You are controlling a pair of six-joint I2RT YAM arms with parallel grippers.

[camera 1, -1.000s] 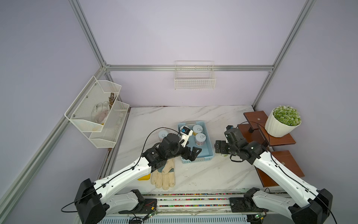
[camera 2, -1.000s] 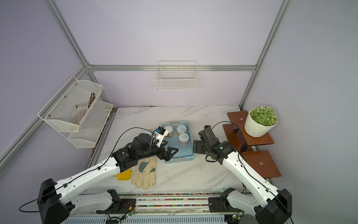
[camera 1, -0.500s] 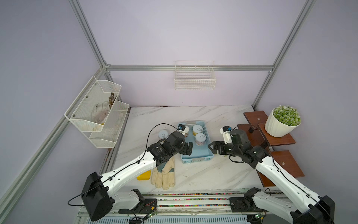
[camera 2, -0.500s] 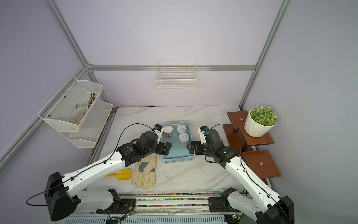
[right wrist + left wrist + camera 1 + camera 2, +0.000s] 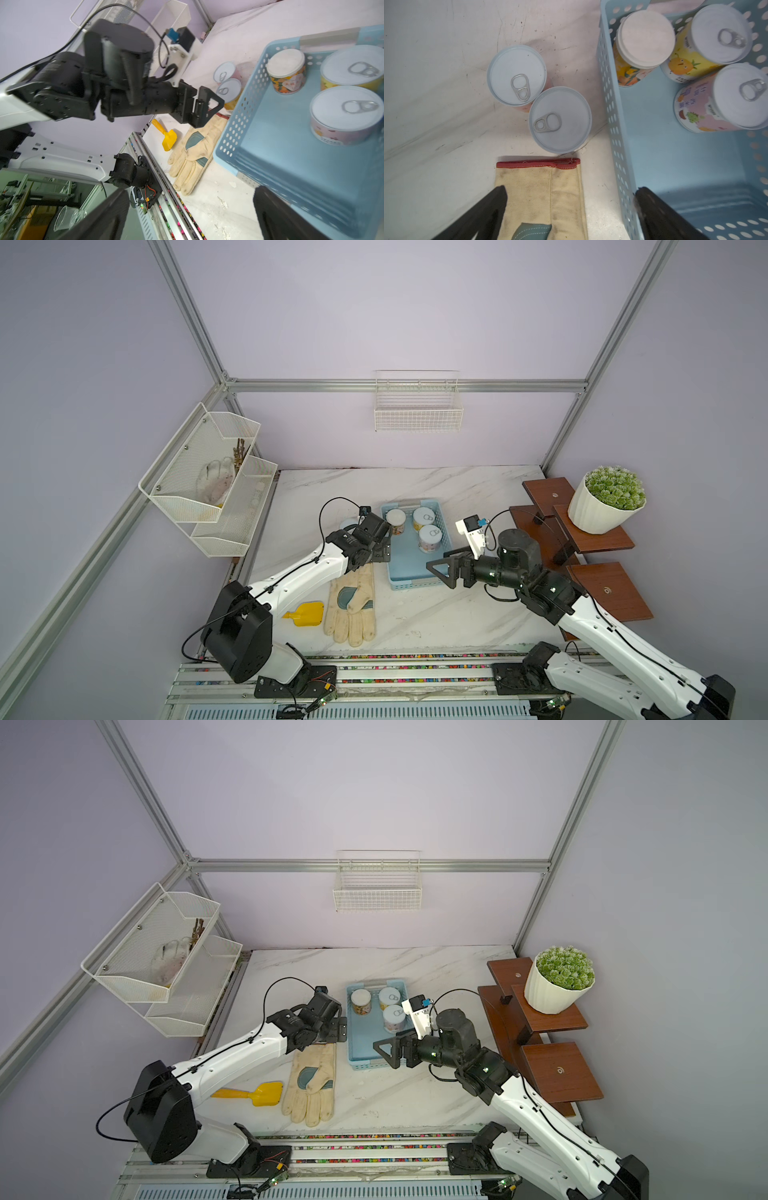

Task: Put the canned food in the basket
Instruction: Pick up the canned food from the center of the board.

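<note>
The light blue basket (image 5: 409, 568) (image 5: 365, 1048) holds three tins of canned food (image 5: 395, 519) (image 5: 423, 517) (image 5: 430, 537) at its far end. Two more tins (image 5: 517, 74) (image 5: 560, 119) stand upright on the table just outside its left wall; in a top view only one of these (image 5: 348, 524) shows, behind the left wrist. My left gripper (image 5: 381, 551) (image 5: 571, 193) is open and empty, straddling the glove cuff and the basket's left wall (image 5: 612, 104). My right gripper (image 5: 446, 572) (image 5: 192, 191) is open and empty at the basket's near right corner (image 5: 280, 166).
A cream work glove (image 5: 353, 605) and a yellow scoop (image 5: 307, 613) lie near the front left. Wooden step shelves (image 5: 606, 593) with a potted plant (image 5: 602, 506) stand at the right. A mesh rack (image 5: 208, 472) and wire wall basket (image 5: 417, 406) hang on the walls.
The left gripper has drawn back leftward from over the basket to its left wall. The right gripper has moved left to the basket's near right corner and opened wider.
</note>
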